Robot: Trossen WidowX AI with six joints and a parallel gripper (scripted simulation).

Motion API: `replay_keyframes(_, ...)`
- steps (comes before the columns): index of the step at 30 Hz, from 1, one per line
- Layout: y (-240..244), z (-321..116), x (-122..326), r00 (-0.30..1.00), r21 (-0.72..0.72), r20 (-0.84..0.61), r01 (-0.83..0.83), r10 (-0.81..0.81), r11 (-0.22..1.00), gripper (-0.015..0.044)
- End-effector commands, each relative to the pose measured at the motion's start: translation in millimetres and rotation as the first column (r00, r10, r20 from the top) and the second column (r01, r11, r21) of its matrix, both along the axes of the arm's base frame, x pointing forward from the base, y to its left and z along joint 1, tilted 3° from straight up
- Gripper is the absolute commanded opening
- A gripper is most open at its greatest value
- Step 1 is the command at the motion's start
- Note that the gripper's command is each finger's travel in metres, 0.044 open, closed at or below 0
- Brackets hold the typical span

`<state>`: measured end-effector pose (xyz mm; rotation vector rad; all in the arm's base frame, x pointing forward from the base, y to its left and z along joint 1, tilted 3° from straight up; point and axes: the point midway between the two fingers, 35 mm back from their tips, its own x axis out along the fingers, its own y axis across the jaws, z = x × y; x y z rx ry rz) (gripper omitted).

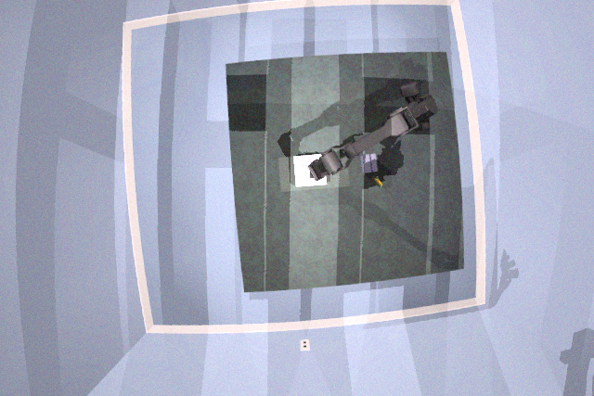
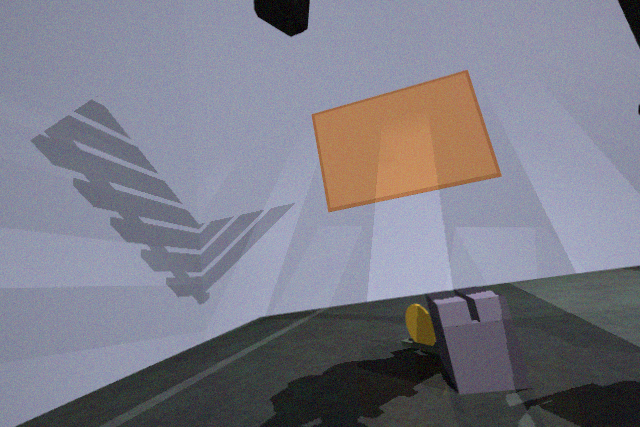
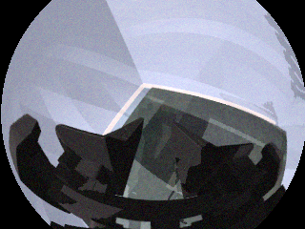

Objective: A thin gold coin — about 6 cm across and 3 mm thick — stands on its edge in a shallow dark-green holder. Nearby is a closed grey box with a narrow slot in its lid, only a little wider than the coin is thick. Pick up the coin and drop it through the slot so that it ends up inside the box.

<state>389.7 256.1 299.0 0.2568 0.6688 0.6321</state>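
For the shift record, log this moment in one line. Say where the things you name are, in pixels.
coin (image 1: 378,182) (image 2: 419,324): on edge, beside box | box (image 1: 369,162) (image 2: 479,357): slot uncovered | gripper (image 3: 158,124): partly open, holding nothing | coin not yet inserted

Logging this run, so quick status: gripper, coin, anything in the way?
Gripper partly open, nothing between fingers. Gold coin on edge beside the slotted box. No obstruction seen over coin or slot.

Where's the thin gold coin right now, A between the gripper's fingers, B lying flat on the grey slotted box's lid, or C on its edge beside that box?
C: the thin gold coin stands on edge beside the grey slotted box.
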Motion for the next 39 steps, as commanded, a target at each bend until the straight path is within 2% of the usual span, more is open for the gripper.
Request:
replay_keyframes(1, -43, -48, 20, 0.978, -0.07, -0.149, 0.139, -0.148, 0.988, 0.0161)
replay_keyframes(5, -95, -92, 33, 0.905, -0.153, -0.288, 0.28, -0.313, 0.948, 0.0161)
replay_keyframes(9, -150, -134, 34, 0.78, -0.249, -0.412, 0.401, -0.471, 0.882, 0.0161)
replay_keyframes(16, -245, -203, 1, 0.422, -0.452, -0.579, 0.546, -0.698, 0.705, 0.0161)
replay_keyframes(20, -295, -233, -32, 0.174, -0.572, -0.62, 0.568, -0.765, 0.592, 0.0161)
replay_keyframes(22, -309, -242, -44, 0.093, -0.609, -0.624, 0.564, -0.776, 0.558, 0.0161)
replay_keyframes(28, -311, -245, -46, 0.083, -0.613, -0.625, 0.564, -0.777, 0.553, 0.0161)
replay_keyframes(31, -313, -275, -45, 0.083, -0.613, -0.624, 0.564, -0.777, 0.553, 0.0161)
replay_keyframes(39, -315, -291, -44, 0.083, -0.613, -0.624, 0.564, -0.777, 0.553, 0.0161)
